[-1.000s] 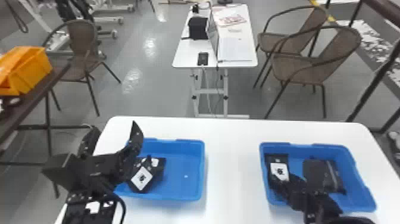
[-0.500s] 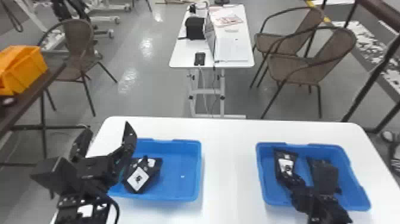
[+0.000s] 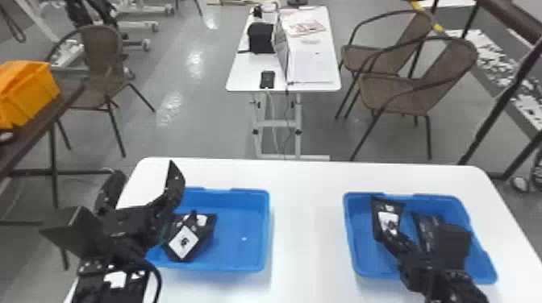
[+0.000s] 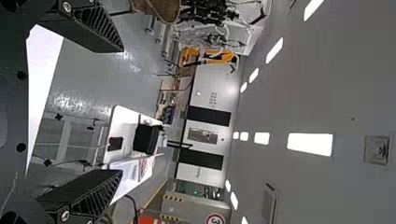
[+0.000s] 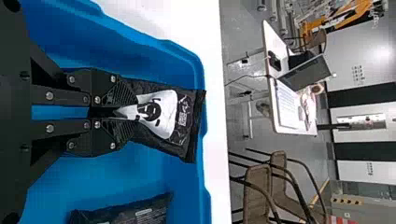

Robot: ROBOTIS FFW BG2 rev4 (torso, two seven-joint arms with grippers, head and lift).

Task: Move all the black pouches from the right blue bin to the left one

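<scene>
- Wht table [image 3: 304,225]: in front of robot, both bins on it.
- Far wht table [image 3: 242,72]: beyond it, on grey floor; papers, blk bag-like item, small dark device on top. Brn chairs [image 3: 395,94] to R of it, another brn chair [image 3: 101,52] to L.
- R bin [image 3: 350,237]: blue, on R side of wht table; 2 blk pouches seen in it.
- L bin [image 3: 264,237]: blue, L side of same table.
- L gripper [image 3: 143,171]: by outer side of L bin, fingers spread wide, tips up, nothing btwn them. Wrist view agrees: wide gap, room seen through it.
- R gripper [image 3: 389,237]: down in R bin, fingers pinching near end of labelled pouch [image 3: 387,215]; wht label creased at tips in wrist view. Pouch's far end by bin wall.
- Org bin [image 3: 30,90]: on dark shelf, far L.
- Other pouch [image 3: 421,225]: in R bin, beside held one, apart from it, partly hidden by R arm.
- Pouch w/ wht diamond label [image 3: 183,245]: in L bin, nr side w/ L gripper. Another may lie behind; can't tell.
</scene>
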